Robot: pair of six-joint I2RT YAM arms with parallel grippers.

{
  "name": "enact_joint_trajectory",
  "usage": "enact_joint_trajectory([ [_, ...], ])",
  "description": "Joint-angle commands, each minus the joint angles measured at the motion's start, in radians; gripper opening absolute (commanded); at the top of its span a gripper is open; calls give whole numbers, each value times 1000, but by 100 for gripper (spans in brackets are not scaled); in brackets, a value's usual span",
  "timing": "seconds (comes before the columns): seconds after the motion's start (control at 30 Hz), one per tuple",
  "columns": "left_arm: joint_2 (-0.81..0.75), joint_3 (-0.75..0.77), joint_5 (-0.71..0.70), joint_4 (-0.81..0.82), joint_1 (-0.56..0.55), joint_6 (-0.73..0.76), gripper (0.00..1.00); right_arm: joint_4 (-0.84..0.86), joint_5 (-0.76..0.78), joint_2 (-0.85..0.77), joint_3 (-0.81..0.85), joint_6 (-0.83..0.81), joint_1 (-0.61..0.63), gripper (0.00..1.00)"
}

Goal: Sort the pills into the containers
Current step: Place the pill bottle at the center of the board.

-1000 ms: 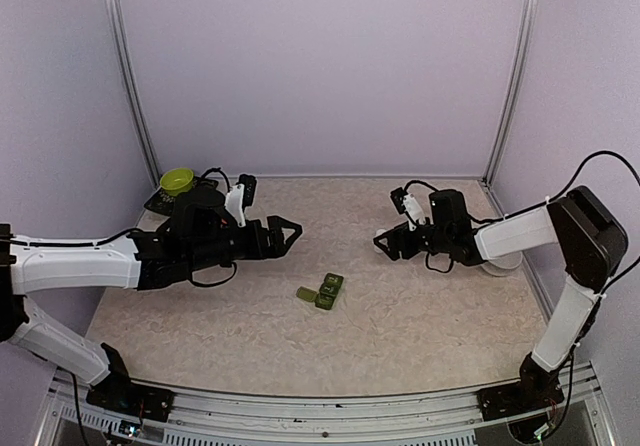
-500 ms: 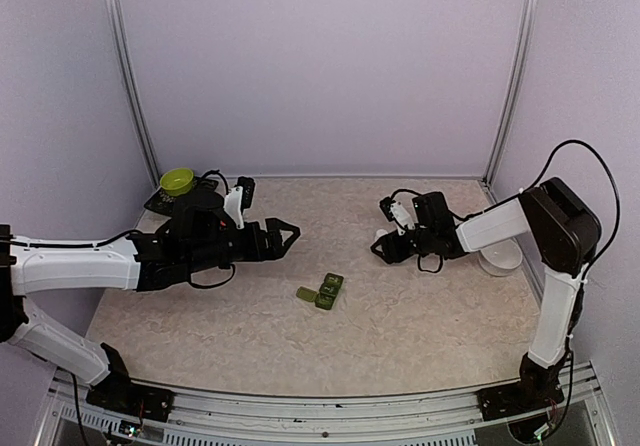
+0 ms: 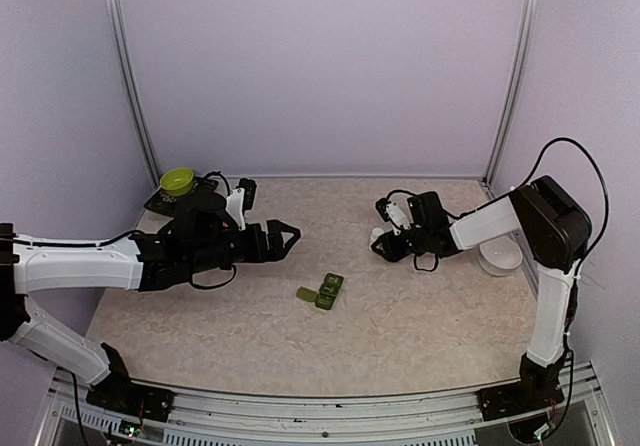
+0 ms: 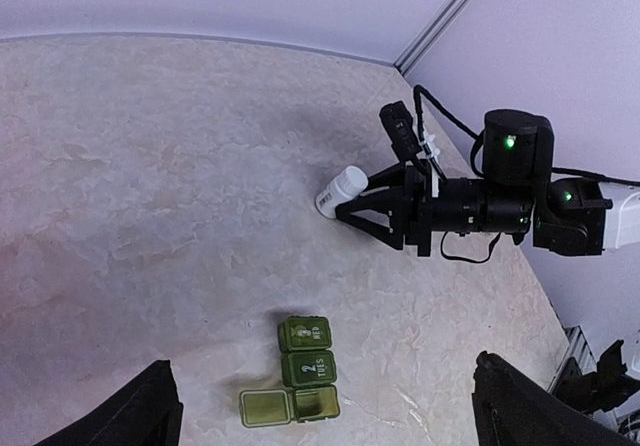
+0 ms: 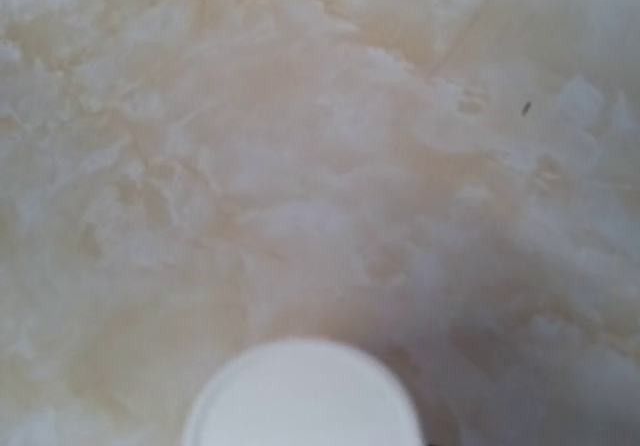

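Observation:
The containers (image 3: 322, 292) are a dark green strip of three compartments in the middle of the table. In the left wrist view the containers (image 4: 305, 366) have the nearest lid flipped open and two lids closed. No pills show. My left gripper (image 3: 288, 239) hangs open above the table, left of the strip, and its dark fingers (image 4: 145, 411) frame that view's lower corners. My right gripper (image 3: 384, 245) is low on the table, its fingers closed round a small white bottle (image 4: 341, 191) standing upright. That bottle's cap (image 5: 300, 396) fills the bottom of the right wrist view.
A yellow-green bowl (image 3: 177, 180) sits on a dark base at the back left corner. A white dish (image 3: 500, 257) lies by the right wall, behind the right arm. Lilac walls and metal posts close in the table on three sides.
The right arm has reached left to the white bottle and its jaws have closed in on it. The left arm has barely moved.

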Motion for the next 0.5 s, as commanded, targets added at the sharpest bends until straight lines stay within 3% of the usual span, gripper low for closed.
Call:
enact_joint_trajectory([
  [0.0, 32, 5, -13, 12, 6, 31, 99, 5, -25, 13, 11, -15, -3, 33],
  [0.47, 160, 87, 3, 25, 3, 75, 99, -40, -3, -157, -139, -38, 66, 32],
])
